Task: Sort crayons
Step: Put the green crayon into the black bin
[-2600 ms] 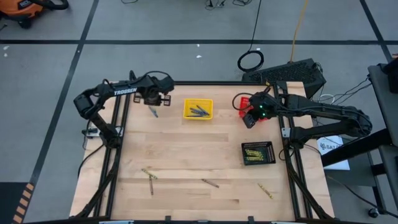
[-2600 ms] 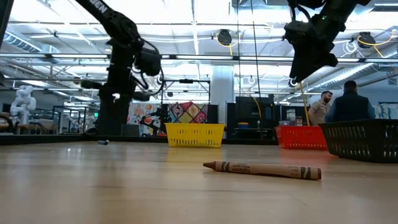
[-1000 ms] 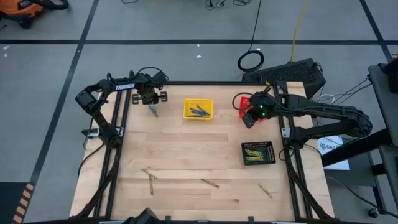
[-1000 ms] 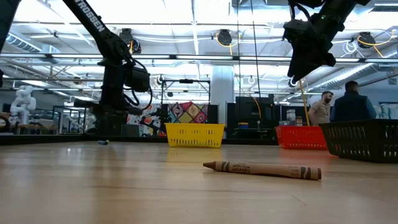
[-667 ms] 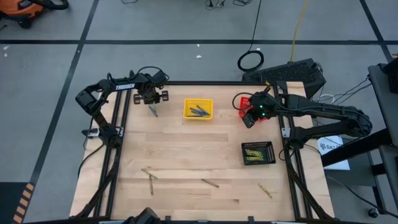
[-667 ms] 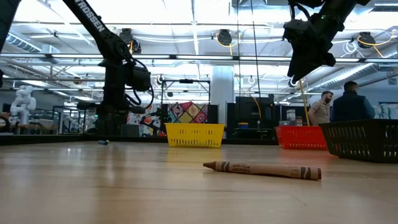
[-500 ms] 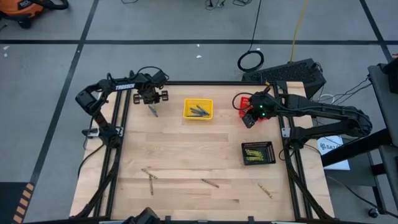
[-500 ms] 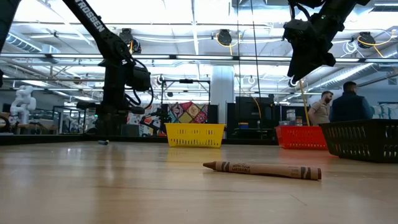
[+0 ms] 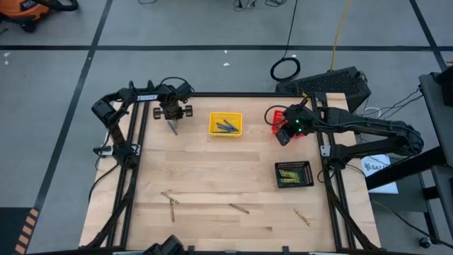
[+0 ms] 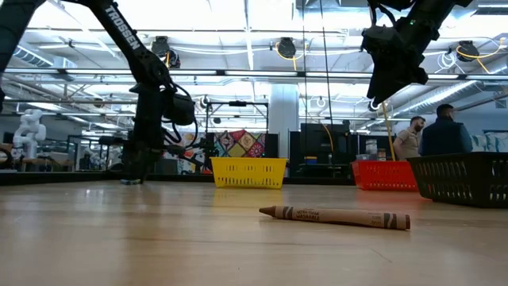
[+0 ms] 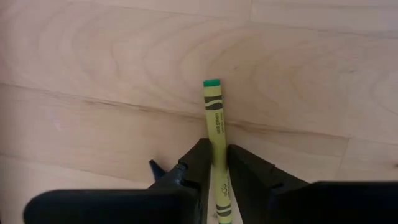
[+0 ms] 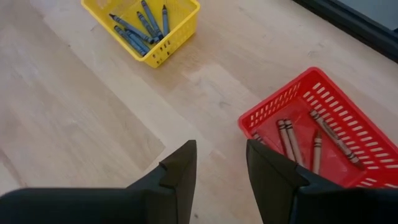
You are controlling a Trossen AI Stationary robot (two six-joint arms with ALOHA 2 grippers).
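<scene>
High view: my left gripper sits at the upper left of the table, my right gripper at the upper right beside the red basket.
Left claw: pinching a yellow-green crayon between my two fingers, its green tip pointing away from them over bare wood.
Right claw: spread apart, holding nothing, hanging above the table near the red basket's rim.
Yellow basket: top centre of the frame, blue crayons inside.
Red basket contents: brown-red crayons lying in it.
Black basket: right of centre, yellow-olive crayons inside.
Loose crayons: scattered along the lower part of the table; one brown crayon lies flat in the low view's foreground.
</scene>
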